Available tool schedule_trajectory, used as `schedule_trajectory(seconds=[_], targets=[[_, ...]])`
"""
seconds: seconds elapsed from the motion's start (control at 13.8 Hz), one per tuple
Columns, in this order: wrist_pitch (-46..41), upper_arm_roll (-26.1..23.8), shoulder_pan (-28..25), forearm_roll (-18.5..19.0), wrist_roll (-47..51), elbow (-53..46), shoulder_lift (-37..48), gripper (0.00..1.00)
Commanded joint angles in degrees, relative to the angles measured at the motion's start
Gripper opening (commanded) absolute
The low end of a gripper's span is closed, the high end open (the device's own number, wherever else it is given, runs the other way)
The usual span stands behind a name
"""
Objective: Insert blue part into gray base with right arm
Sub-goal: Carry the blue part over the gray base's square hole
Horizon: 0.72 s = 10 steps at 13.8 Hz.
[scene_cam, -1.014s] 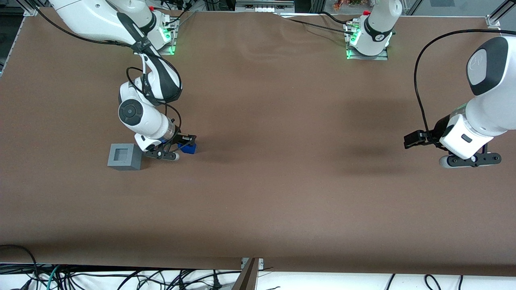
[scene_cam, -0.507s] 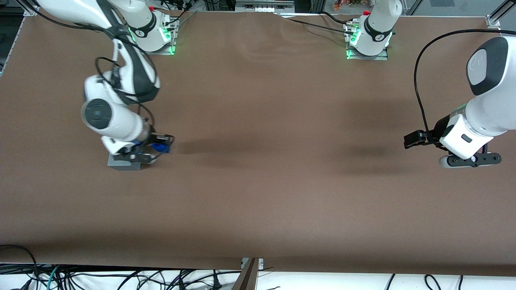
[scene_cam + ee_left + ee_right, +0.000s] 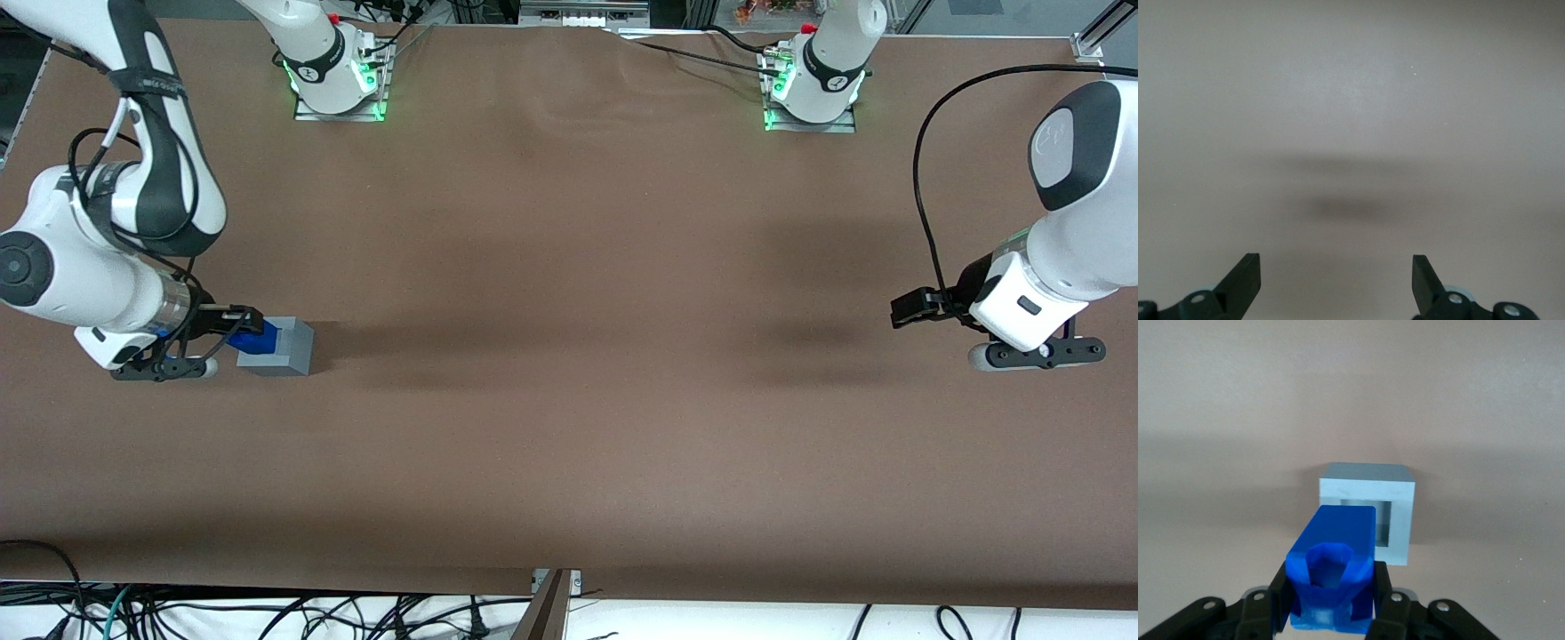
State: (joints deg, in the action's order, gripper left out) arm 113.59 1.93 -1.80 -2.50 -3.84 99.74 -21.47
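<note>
My right arm's gripper is shut on the blue part, both black fingers pressed against its sides. In the front view it hangs over the working-arm edge of the gray base. The wrist view shows the blue part held above the table with the gripper closed around it. The gray base stands just ahead of it, and part of its square recess shows past the blue part's tip. The blue part covers one corner of the base.
The two arm mounts with green lights stand at the table edge farthest from the front camera. Loose cables lie below the near table edge. The base's shadow stretches toward the parked arm's end.
My right arm has swung toward the working arm's end of the table, carrying the blue part from beside the gray base across it to its outer edge. The base has stayed in place.
</note>
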Motion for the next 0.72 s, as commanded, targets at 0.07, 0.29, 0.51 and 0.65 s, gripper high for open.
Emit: schedule_trajectory(seconds=[0.07,0.29,0.51,0.65], targets=[[-1.0,0.5,-0.1,-1.2,-1.7,-0.9,-1.4,0.0],[-0.9,0.7,0.2,-1.0,-2.1,-0.7,-1.8,0.0],[-0.9,1.1,0.3,-1.0,-2.1,-0.6,-2.1,0.0],[-0.7,1.1,0.3,-1.0,-2.0,-0.3,-2.3,0.0]])
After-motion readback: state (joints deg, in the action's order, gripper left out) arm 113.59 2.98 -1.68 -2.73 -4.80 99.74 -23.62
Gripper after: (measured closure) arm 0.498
